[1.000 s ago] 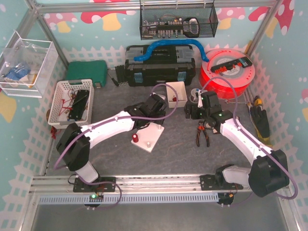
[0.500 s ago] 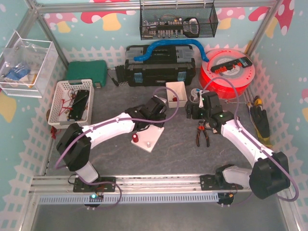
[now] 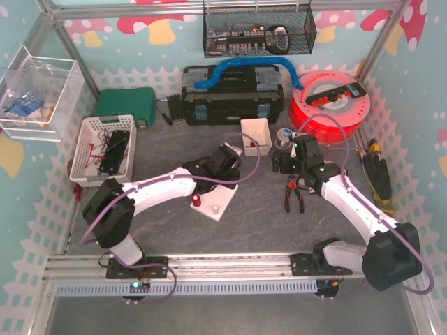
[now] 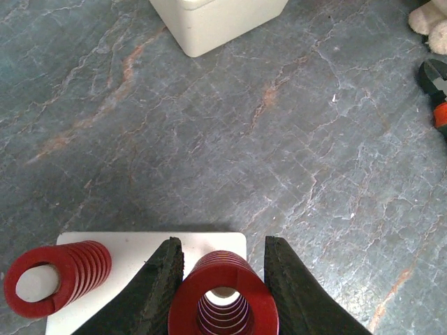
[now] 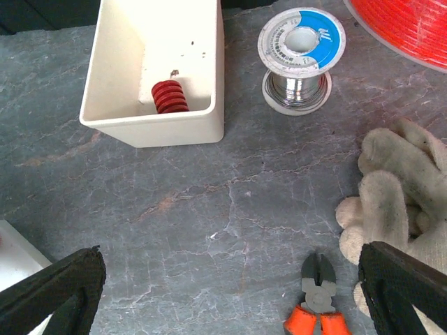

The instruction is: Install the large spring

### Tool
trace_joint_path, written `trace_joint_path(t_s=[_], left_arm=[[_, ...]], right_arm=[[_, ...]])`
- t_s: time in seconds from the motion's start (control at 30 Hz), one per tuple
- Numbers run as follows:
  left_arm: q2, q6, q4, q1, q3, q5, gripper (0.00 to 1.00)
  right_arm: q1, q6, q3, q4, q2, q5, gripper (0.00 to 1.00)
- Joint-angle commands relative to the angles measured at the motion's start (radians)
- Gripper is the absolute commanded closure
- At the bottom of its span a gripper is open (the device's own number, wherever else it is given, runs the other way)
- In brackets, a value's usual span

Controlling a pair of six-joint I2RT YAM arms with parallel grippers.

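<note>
My left gripper [image 4: 222, 252] is shut on the large red spring [image 4: 223, 300], held upright over the right end of the white plate [image 4: 140, 244]. A white peg shows through the spring's bore. A smaller red spring [image 4: 59, 279] sits on a peg at the plate's left end. In the top view the left gripper [image 3: 225, 167] hangs over the plate's far edge [image 3: 218, 202]. My right gripper [image 5: 230, 258] is wide open and empty above bare table, right of the plate [image 3: 285, 162].
A white bin [image 5: 157, 129] holds another red spring [image 5: 167, 96]. A solder spool [image 5: 302, 59], a glove [image 5: 398, 181] and orange-handled cutters [image 5: 318, 310] lie near the right gripper. A black toolbox [image 3: 234, 94] and a red reel [image 3: 328, 105] stand behind.
My left gripper has come nearer and down towards the white plate with the large spring. The right gripper has shifted slightly.
</note>
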Motion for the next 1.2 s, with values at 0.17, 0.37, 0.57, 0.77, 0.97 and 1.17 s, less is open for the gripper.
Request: trace_joint_path(t_s=[0.17, 0.37, 0.57, 0.77, 0.97, 1.17], left_arm=[[0.013, 0.035, 0.063, -0.007, -0.033, -0.021, 0.93], [0.031, 0.031, 0.089, -0.007, -0.037, -0.023, 0.81], [0.053, 0.030, 0.093, -0.007, -0.026, -0.014, 0.71], [0.049, 0.024, 0.092, -0.005, -0.020, -0.016, 0.58], [0.015, -0.011, 0.076, 0.009, -0.005, 0.030, 0.49], [-0.067, -0.161, 0.047, 0.144, -0.010, 0.168, 0.44]], right_arm=[[-0.008, 0.028, -0.008, -0.011, -0.036, 0.016, 0.02], [-0.008, 0.026, 0.010, -0.009, -0.025, 0.002, 0.02], [-0.008, 0.012, 0.049, -0.010, 0.003, -0.012, 0.03], [-0.008, -0.005, 0.104, -0.009, 0.044, -0.033, 0.03], [-0.008, 0.000, 0.226, -0.009, 0.152, -0.052, 0.06], [-0.011, -0.003, 0.394, -0.014, 0.332, -0.071, 0.12]])
